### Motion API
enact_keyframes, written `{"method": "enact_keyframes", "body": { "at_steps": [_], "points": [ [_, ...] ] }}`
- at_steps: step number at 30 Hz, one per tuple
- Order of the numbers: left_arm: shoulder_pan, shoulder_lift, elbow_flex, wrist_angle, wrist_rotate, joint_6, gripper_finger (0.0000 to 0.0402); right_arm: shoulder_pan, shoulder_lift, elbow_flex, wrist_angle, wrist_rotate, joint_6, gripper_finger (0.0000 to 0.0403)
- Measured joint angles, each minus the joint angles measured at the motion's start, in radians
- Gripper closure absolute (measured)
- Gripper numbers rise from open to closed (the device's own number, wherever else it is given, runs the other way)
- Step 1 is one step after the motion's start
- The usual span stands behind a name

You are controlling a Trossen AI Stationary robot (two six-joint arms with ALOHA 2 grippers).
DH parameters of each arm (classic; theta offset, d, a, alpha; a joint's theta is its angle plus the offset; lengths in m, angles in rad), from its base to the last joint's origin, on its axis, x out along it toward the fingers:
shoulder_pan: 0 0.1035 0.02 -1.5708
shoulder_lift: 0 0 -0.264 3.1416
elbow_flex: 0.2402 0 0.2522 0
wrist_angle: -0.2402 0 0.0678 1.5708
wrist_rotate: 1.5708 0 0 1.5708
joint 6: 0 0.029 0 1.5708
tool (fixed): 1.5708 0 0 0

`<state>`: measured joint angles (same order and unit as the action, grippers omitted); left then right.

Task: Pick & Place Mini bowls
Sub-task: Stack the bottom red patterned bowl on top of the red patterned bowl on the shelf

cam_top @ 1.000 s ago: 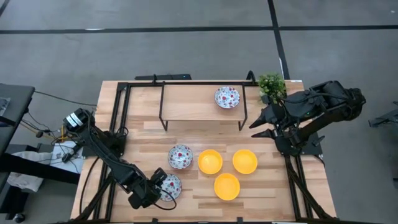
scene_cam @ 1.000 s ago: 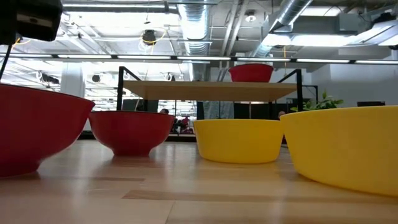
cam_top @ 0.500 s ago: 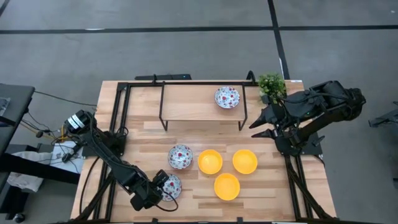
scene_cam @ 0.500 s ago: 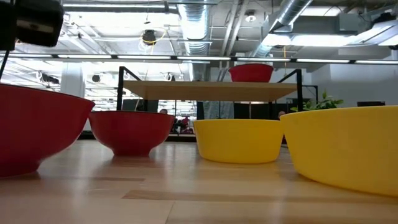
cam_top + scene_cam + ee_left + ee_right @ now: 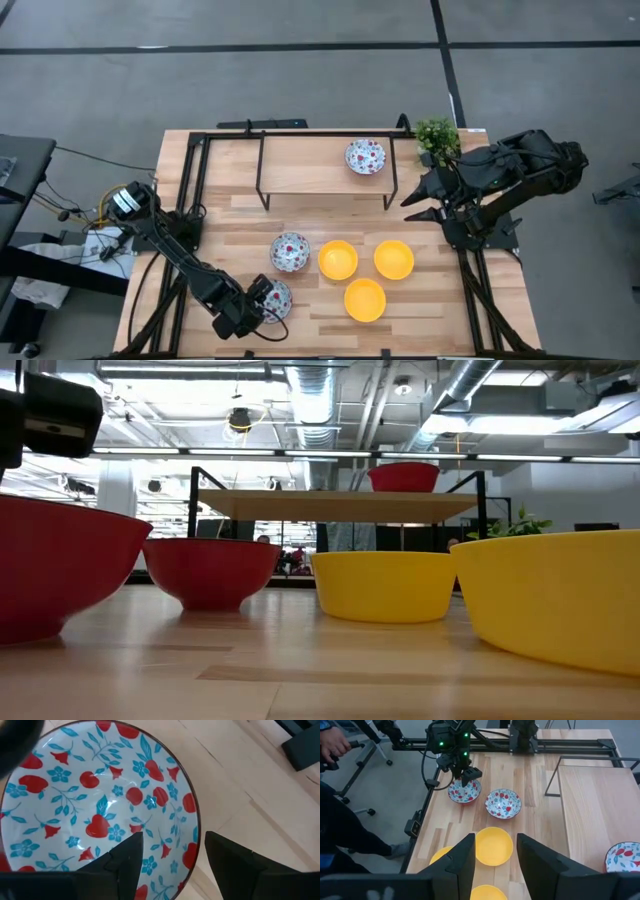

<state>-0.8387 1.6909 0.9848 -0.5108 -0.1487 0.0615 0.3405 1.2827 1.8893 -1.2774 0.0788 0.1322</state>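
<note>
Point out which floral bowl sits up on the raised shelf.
The floral bowl near the plant; the other two floral bowls sit on the tabletop.

I take the raised shelf (image 5: 325,165) at the back of the table (image 5: 430,305) as my landmark. One mini bowl (image 5: 365,156) sits on it, toward its right end, and the plant (image 5: 437,136) stands just off that end. In front of the shelf, four bowls cluster: one (image 5: 289,251) left of three (image 5: 338,259) (image 5: 394,258) (image 5: 364,300). Farther front-left of the shelf lies another (image 5: 275,298), with my left gripper (image 5: 258,305) at its rim, fingers (image 5: 125,862) straddling it. My right gripper (image 5: 417,205) hangs beside the shelf's right end.
</note>
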Motion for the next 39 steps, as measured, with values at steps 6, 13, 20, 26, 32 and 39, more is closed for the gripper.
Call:
{"method": "enact_keyframes", "body": {
  "at_steps": [6, 13, 20, 26, 32, 39],
  "points": [
    [-0.002, 0.0, 0.0, 0.004, 0.007, -0.073, 0.0239, 0.0, 0.0, 0.0, 0.0, 0.0, 0.016, 0.0269],
    [-0.002, 0.0, 0.001, 0.009, 0.009, -0.078, 0.0311, 0.0, 0.0, 0.0, 0.0, 0.0, 0.018, 0.027],
    [-0.005, -0.002, 0.002, 0.019, 0.022, -0.077, 0.0356, 0.0, 0.0, 0.0, 0.0, 0.0, 0.018, 0.0269],
    [-0.013, -0.046, 0.003, 0.022, 0.023, -0.062, 0.0382, 0.0, 0.0, 0.0, 0.0, 0.0, 0.018, 0.0269],
    [-0.013, -0.134, 0.002, 0.021, 0.029, -0.062, 0.0384, 0.0, 0.0, 0.0, 0.0, 0.0, 0.018, 0.027],
    [-0.004, -0.242, 0.002, 0.019, -0.053, -0.065, 0.0385, 0.0, 0.002, 0.0, 0.0, 0.0, 0.018, 0.0269]
  ]
}}
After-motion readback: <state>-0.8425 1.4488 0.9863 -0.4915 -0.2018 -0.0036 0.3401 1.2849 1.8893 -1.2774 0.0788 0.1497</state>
